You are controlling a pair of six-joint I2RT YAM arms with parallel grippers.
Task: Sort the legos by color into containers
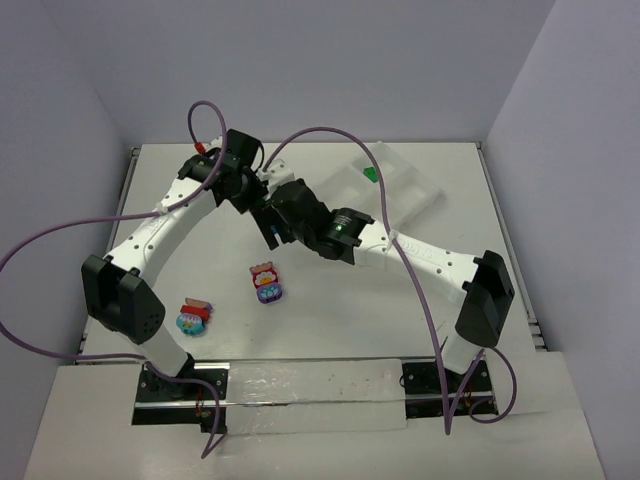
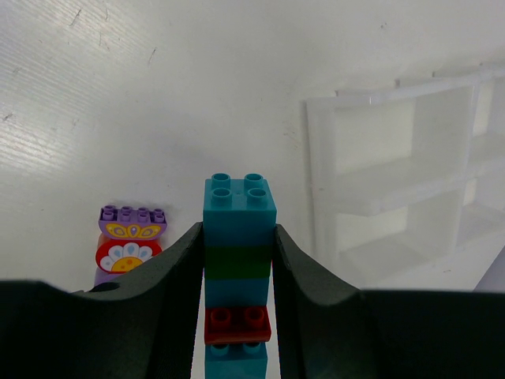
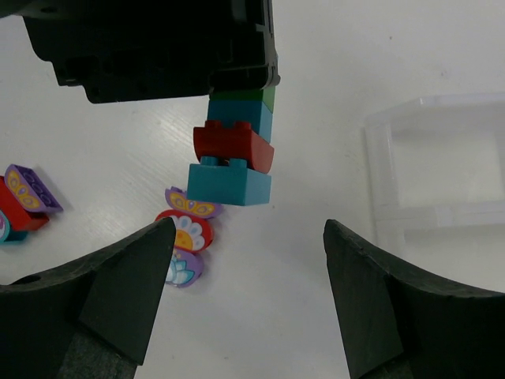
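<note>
Lego stack (image 2: pixel 239 260), just one, pinched by left jaws; two clumps (image 1: pixel 266 283) (image 1: pixel 193 318) on table (image 1: pixel 400 310); right jaws spread.

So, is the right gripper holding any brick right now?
No, the right gripper is wide open and holds nothing.

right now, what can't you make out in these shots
Left wrist: the lower edge cuts off the bottom of the stack in the left gripper.
Both wrist views: the tray runs off the right edge, so its compartment count is hidden.
Top: the green brick in the tray is too small to tell its shape.
Right wrist: the left edge cuts one clump.
</note>
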